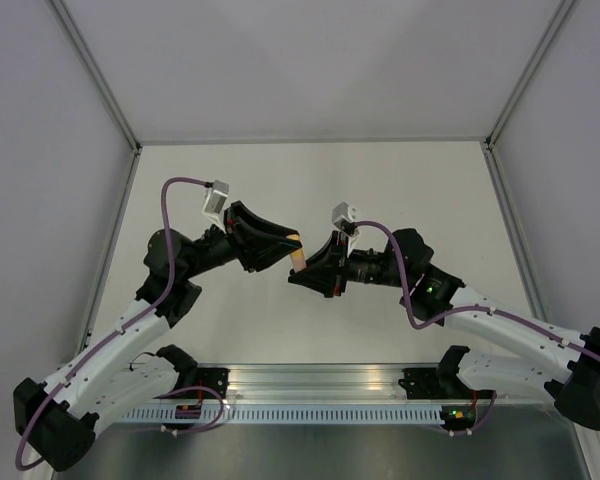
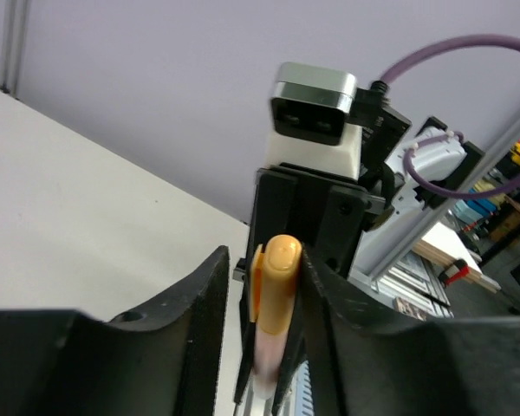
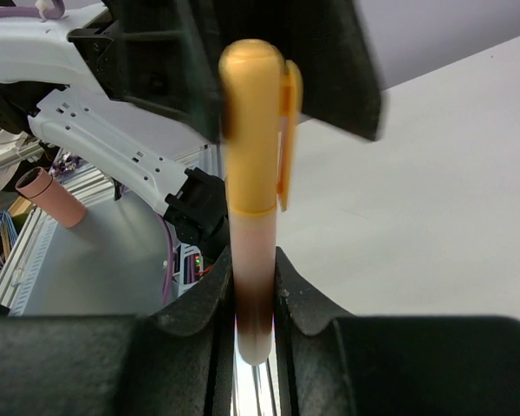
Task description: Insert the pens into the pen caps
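A salmon orange pen (image 3: 253, 260) with an orange cap (image 3: 253, 130) on its upper end is held in the air between both grippers; it also shows in the top view (image 1: 296, 250). My right gripper (image 3: 253, 273) is shut on the pen's pale body below the cap. My left gripper (image 2: 264, 260) has its fingers on both sides of the cap (image 2: 277, 286): one finger touches it, the other stands a little off the cap's clip. The left fingers (image 3: 204, 78) look blurred in the right wrist view. The other pens and caps are out of view.
The two arms meet above the middle of the white table (image 1: 310, 190), walled at the back and sides. An aluminium rail (image 1: 320, 385) runs along the near edge. A pink cylinder (image 3: 52, 198) lies beyond the table in the right wrist view.
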